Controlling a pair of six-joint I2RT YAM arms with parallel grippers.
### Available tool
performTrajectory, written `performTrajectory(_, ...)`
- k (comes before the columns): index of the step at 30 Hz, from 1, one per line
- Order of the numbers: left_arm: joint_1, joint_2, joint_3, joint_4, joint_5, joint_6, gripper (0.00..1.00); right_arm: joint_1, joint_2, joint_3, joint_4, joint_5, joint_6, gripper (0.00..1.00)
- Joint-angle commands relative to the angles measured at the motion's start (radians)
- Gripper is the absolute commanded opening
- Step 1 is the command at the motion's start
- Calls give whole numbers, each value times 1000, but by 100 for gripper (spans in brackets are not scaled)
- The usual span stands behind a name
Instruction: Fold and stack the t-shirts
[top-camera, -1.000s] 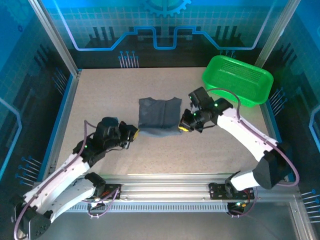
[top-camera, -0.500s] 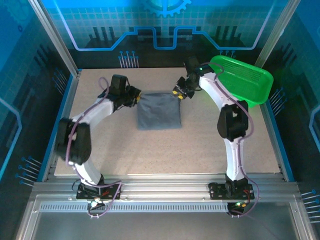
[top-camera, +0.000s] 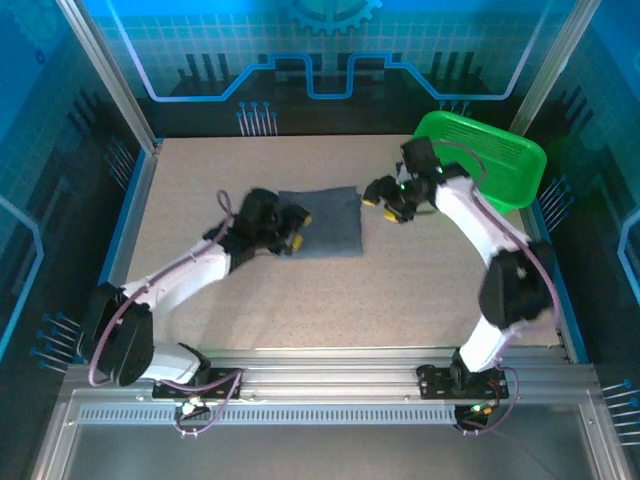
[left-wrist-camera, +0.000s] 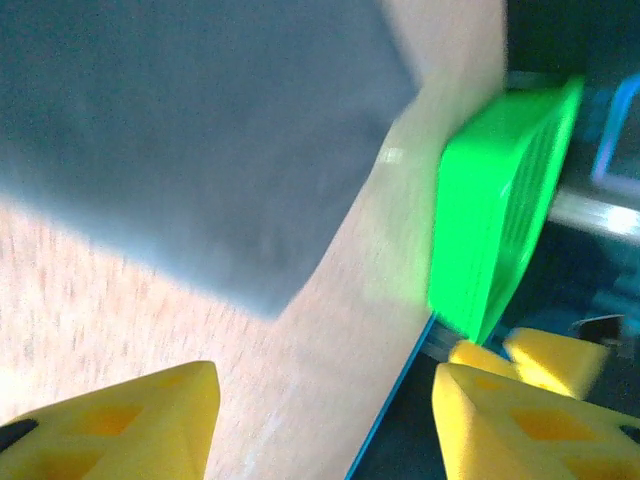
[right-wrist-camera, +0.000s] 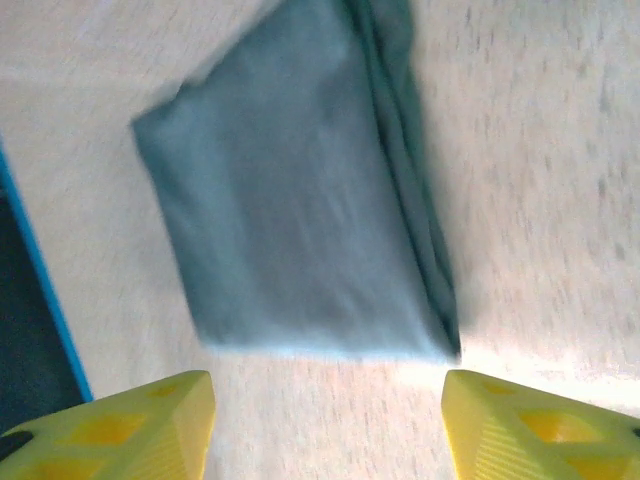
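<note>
A dark slate-grey t-shirt (top-camera: 328, 222) lies folded into a small rectangle in the middle of the table. My left gripper (top-camera: 295, 230) hovers at its left edge, open. In the left wrist view the t-shirt (left-wrist-camera: 190, 130) fills the upper left, and bare table shows between the yellow fingertips (left-wrist-camera: 110, 425) of the left gripper (left-wrist-camera: 320, 420). My right gripper (top-camera: 385, 203) is just off the shirt's right edge, open. In the right wrist view the folded t-shirt (right-wrist-camera: 300, 220) lies beyond the right gripper (right-wrist-camera: 325, 430), its layered edge on the right, with nothing between the jaws.
A bright green mesh basket (top-camera: 480, 160) stands at the back right, close behind my right arm, and the basket (left-wrist-camera: 500, 200) also appears tilted in the left wrist view. A blue rail (top-camera: 125, 230) borders the table's left side.
Both grippers carried the shirt's near edge over to the far edge, folding it in half, then opened and let go. Both have since drawn back to the shirt's sides.
</note>
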Motion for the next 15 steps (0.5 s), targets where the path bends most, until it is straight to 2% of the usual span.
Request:
performTrajectory(1, -127, 93, -75, 213, -165, -248, 65, 2, -184, -253, 279, -103, 60, 65)
performTrajectory(4, -187, 246, -37, 349, -225, -338, 68, -12, -313, -361, 303, -136, 75, 65)
performTrajectory(7, -205, 375, 17, 421, -283, -419, 69, -25, -388, -387, 252, -143, 57, 65)
performTrajectory(10, -216, 462, 61, 426, -332, -490, 69, -44, -439, -403, 208, -147, 48, 65)
performTrajectory(13, -217, 541, 93, 446, -364, -530, 65, -64, -476, -423, 195, -163, 48, 65)
performTrajectory(15, -213, 588, 107, 477, -392, -549, 59, -69, -491, -428, 183, -172, 45, 65)
